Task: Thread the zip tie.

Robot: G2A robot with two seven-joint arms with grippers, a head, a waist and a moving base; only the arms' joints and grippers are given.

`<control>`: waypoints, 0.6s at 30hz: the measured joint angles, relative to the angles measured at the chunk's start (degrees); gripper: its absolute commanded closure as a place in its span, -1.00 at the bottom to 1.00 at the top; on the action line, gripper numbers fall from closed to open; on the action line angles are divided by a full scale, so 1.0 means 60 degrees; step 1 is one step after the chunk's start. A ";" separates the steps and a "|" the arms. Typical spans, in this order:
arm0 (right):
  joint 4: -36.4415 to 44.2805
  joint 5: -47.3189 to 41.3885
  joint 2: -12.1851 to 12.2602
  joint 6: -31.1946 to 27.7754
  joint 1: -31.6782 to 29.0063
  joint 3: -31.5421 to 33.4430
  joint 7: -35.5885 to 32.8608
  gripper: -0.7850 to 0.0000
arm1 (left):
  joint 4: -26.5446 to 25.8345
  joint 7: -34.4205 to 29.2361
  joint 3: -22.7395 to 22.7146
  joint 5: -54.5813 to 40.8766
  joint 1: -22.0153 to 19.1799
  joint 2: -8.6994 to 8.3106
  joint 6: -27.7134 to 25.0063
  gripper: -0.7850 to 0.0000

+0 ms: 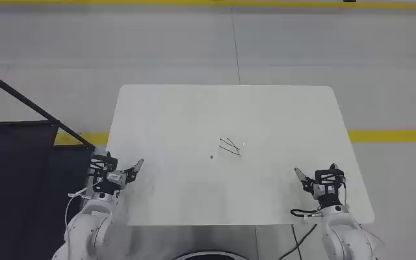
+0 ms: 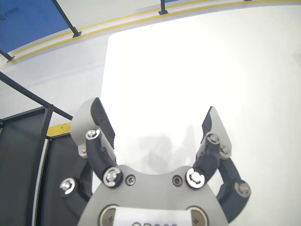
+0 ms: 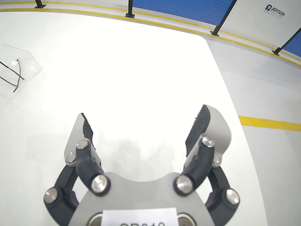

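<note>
Your left tool (image 2: 152, 104) hangs released, jaws spread wide with nothing between them, low over the near left corner of the tabletop (image 1: 195, 110). Your right tool (image 3: 143, 110) mirrors it at the near right corner, also splayed and empty. From above, the left tool (image 1: 135, 168) and the right tool (image 1: 316, 172) both point inward and away from you.

Out past them, the zip ties (image 1: 229, 146) lie near the middle of the tabletop, well apart from either tool. They are thin dark strands crossing one another, their long run slanting from far-left to near-right. The right wrist view puts the ties (image 3: 18, 75) on a clear sheet (image 3: 28, 59). A small dark speck (image 1: 212, 156) sits just beside them; you can't tell what it is.

The ties are ahead and inward of both tools. By my read the right is a shade nearer, so expect it to lead the first pick, closing across a strand
</note>
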State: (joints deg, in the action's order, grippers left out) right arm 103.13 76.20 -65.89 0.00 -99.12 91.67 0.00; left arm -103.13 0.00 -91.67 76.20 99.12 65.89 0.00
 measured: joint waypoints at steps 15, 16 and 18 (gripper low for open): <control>0.0000 0.0000 0.0000 0.0000 0.0000 0.0000 0.0000 -1.00 | 0.0235 0.1667 0.0236 0.1466 -0.0713 -0.0158 -0.2583 -1.00; 0.0000 0.0000 0.0000 0.0000 0.0000 0.0000 0.0000 -1.00 | 0.0208 0.1794 0.0269 0.1703 -0.0801 -0.0179 -0.2816 -1.00; 0.0000 0.0000 0.0000 0.0000 0.0000 0.0000 0.0000 -1.00 | 0.0146 0.2088 0.0437 0.2185 -0.1042 -0.0217 -0.3387 -1.00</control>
State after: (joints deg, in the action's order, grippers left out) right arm 103.13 76.20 -65.89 0.00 -99.12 91.67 0.00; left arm -102.26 12.53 -89.05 89.31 92.87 64.59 -20.32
